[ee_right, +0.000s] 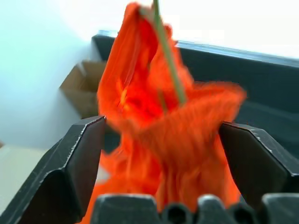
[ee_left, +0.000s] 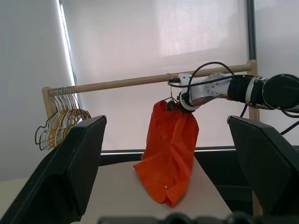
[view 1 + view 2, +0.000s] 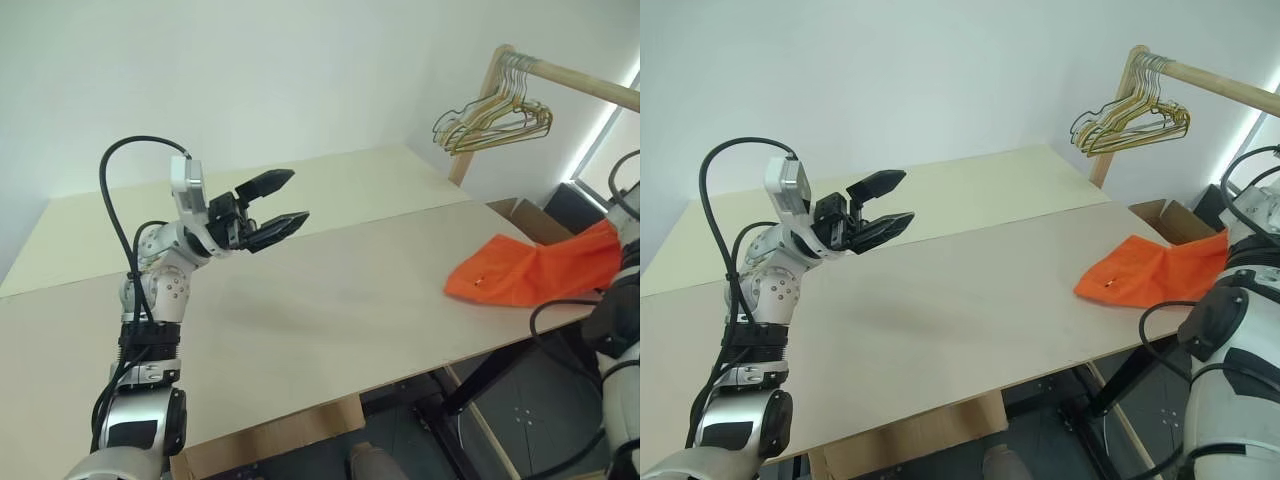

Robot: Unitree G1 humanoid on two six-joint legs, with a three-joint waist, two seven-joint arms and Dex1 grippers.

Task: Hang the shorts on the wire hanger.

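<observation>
Orange fabric shorts (image 3: 535, 268), bright and crumpled, show at the right side of the head camera's view, their lower part spread on the far right corner of the pale wooden table (image 3: 330, 310) and their upper part rising off the table's edge toward the right arm. On the left, the left hand (image 3: 280, 205) is raised above the table, well apart from the shorts, its two black fingers spread wide with nothing between them. Behind the table, a bunch of gold and cream wire hangers (image 3: 492, 118) hangs from a light wooden rail (image 3: 575, 75) at the upper right.

From the left wrist camera, the left hand's own two fingers frame an open gap. Beyond them the shorts (image 2: 169, 154) hang down from under the wooden rail (image 2: 126, 82), with their bottom edge resting on the table. The right arm reaches to the top of the shorts, where a short piece of thin wire shows just below the rail. The gold and cream hangers (image 2: 60, 119) are bunched at the rail's other end.

From the right wrist camera, the right hand (image 1: 161, 140) has its black fingers spread wide to either side of the shorts (image 1: 154, 126), which hang between them. A thin grey-green wire hanger (image 1: 169, 65) runs down into the bunched fabric. Whether the fingers touch the cloth cannot be told.
</observation>
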